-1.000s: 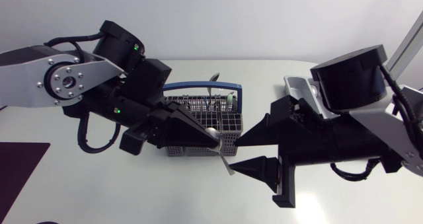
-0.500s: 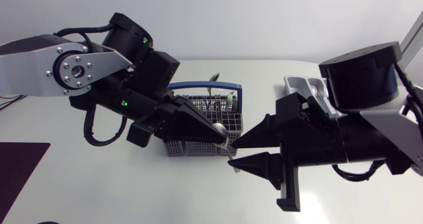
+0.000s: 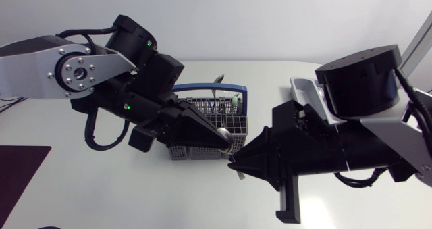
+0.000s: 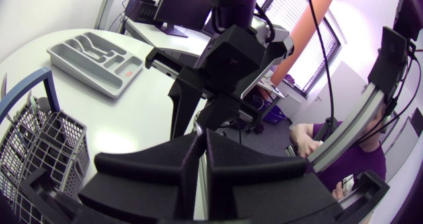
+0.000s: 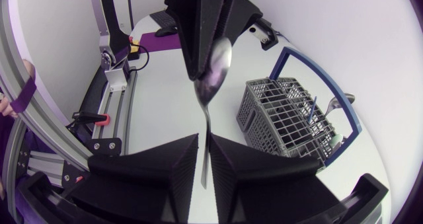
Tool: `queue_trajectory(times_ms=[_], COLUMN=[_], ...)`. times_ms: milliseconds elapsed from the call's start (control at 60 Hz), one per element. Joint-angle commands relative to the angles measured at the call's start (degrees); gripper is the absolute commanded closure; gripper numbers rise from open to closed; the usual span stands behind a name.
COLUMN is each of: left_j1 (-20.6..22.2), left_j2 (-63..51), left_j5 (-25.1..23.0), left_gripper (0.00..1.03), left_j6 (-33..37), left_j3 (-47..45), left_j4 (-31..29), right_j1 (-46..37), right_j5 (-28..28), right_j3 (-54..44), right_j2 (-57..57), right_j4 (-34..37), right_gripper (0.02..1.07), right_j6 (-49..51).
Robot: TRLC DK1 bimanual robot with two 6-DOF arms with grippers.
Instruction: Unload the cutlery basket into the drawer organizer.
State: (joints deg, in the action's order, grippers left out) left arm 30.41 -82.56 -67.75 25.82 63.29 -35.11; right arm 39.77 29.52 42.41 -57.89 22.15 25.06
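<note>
Handover of one piece between the two arms, held above the worktop [image 3: 101, 188], is the step in hand, as I judge it.

1. Right pincer [image 5: 204, 143]: fingers drawn together on the lower handle of a spoon [image 5: 215, 62], one finger to each side. The right wrist view shows only a slit between them, filled by the handle. I record it as clamped on the spoon.
2. Left pincer [image 3: 224, 144]: fingers together at the tips, gripping the spoon at its bowl end. Both arms therefore hold the same piece, which hangs clear of the worktop at about 5 o'clock from the cutlery basket [image 3: 202, 114].
3. The basket stands on the worktop just behind the left pincer. It holds other cutlery [image 5: 310, 112], upright in the far compartments.
4. Drawer organizer [image 4: 99, 55]: grey, lying flat at about 2 o'clock from the basket, well apart from the spoon.

Next move, in my judgement: the left pincer must let go and draw back without dragging the bowl. The right arm must then carry the spoon toward 2 o'clock and lay it in a matching compartment. The grip sits low on a thin handle, so the spoon could swing once released.

Not established:
- Pad contact on the handle cannot be confirmed from the head view, where the black fingers merge.
- The spoon cannot be made out in the left wrist view.
- In the head view the right arm covers most of the organizer.
- The contents of its compartments are too small to tell.
- The number of pieces left in the basket is not clear.
</note>
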Motion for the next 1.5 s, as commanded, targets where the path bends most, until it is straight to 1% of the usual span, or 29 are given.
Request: queue_trajectory(times_ms=[0, 133, 217, 350, 383, 433, 450, 467, 533, 550, 567, 583, 683, 767, 800, 867, 967, 983, 1017, 1067, 1200, 1233, 1267, 1317, 1483], left_j1=[-0.3, -0.3, -0.4, -0.6, -1.1, -1.4, -1.4, -1.7, -2.8, -3.0, -3.2, -3.7, -6.3, -9.0, -9.3, -9.8, -10.2, -10.5, -10.6, -10.7, -13.6, -14.2, -14.5, -15.0, -15.8], left_j2=[-0.7, -0.4, -0.1, 0.7, 0.9, 1.1, 1.2, 1.4, 2.3, 2.7, 2.8, 3.1, 4.2, 5.1, 5.6, 7.2, 9.0, 9.4, 9.6, 9.6, 10.1, 10.2, 10.2, 10.2, 10.7], left_j5=[-0.9, -0.9, -0.9, -0.8, -0.8, -0.8, -0.7, -0.7, -0.6, -0.5, -0.5, -0.5, 0.2, 1.3, 3.7, 5.4, 10.0, 11.1, 13.2, 14.5, 16.6, 16.9, 18.1, 18.3, 19.7], left_gripper=[1.0, 1.0, 1.0, 0.99, 0.92, 0.72, 0.68, 0.56, 0.3, 0.26, 0.23, 0.18, 0.07, 0.06, 0.06, 0.05, 0.05, 0.05, 0.05, 0.05, 0.05, 0.05, 0.05, 0.05, 0.05], left_j6=[2.0, 2.3, 2.5, 2.7, 2.7, 2.7, 2.7, 2.7, 2.5, 2.3, 2.2, 1.8, 0.0, -2.2, -3.1, -3.5, -5.2, -5.4, -5.7, -6.0, -6.6, -6.5, -6.5, -6.5, -6.5], left_j3=[0.4, 0.1, -0.1, -0.2, 0.0, 0.4, 0.5, 0.6, 1.0, 1.2, 1.3, 1.8, 3.2, 4.1, 4.3, 3.9, 3.1, 2.7, 2.5, 2.2, 1.2, 0.9, 0.6, 0.2, -0.6], left_j4=[-0.2, -0.2, -0.2, -0.7, -1.0, -1.6, -1.7, -1.7, -1.7, -1.7, -1.7, -1.6, -1.5, -1.3, -1.0, -1.0, -0.4, -0.4, -0.3, -0.3, -0.3, -0.3, -0.3, -0.3, -0.2], right_j1=[0.7, 1.2, 2.3, 2.8, 2.8, 2.9, 2.9, 2.9, 2.8, 2.8, 2.8, 2.7, 0.7, -3.4, -5.5, -10.3, -21.0, -24.4, -28.3, -34.5, -47.4, -50.9, -53.6, -58.3, -69.0], right_j5=[0.3, -0.6, -2.8, -4.6, -4.7, -5.2, -5.3, -5.6, -6.5, -6.7, -6.9, -7.2, -8.2, -9.0, -9.0, -9.0, -7.6, -6.5, -5.5, -3.2, 1.2, 2.3, 3.8, 5.6, 8.5], right_j3=[1.4, 1.2, 1.3, 1.4, 1.4, 1.5, 1.5, 1.5, 1.4, 1.4, 1.4, 1.3, 0.5, -0.7, -1.1, -1.9, -3.2, -3.7, -4.3, -5.1, -6.6, -6.7, -6.5, -6.4, -3.6], right_j2=[-0.8, -0.7, -0.6, 0.3, 0.4, 0.6, 0.7, 0.8, 1.1, 1.3, 1.4, 1.6, 3.0, 5.2, 6.1, 7.9, 10.2, 10.4, 10.5, 10.1, 6.6, 5.0, 3.5, 0.8, -10.8], right_j4=[0.4, 0.8, 1.6, 2.5, 3.2, 3.6, 3.7, 3.9, 4.8, 5.1, 5.5, 6.0, 8.2, 10.3, 11.2, 12.6, 14.9, 15.7, 16.0, 16.3, 16.3, 15.7, 15.7, 15.4, 11.6], right_gripper=[0.97, 1.01, 1.01, 1.01, 1.01, 1.01, 1.01, 1.01, 1.01, 1.01, 1.01, 1.01, 1.01, 1.01, 1.01, 1.01, 1.01, 1.01, 1.01, 1.01, 1.01, 1.01, 1.01, 1.01, 1.01], right_j6=[-1.2, -1.3, -1.7, -1.9, -1.9, -1.9, -1.9, -1.9, -1.8, -1.8, -1.7, -1.6, 0.4, 3.4, 5.1, 9.0, 17.5, 20.3, 23.4, 28.2, 39.1, 42.1, 44.1, 48.7, 57.6])
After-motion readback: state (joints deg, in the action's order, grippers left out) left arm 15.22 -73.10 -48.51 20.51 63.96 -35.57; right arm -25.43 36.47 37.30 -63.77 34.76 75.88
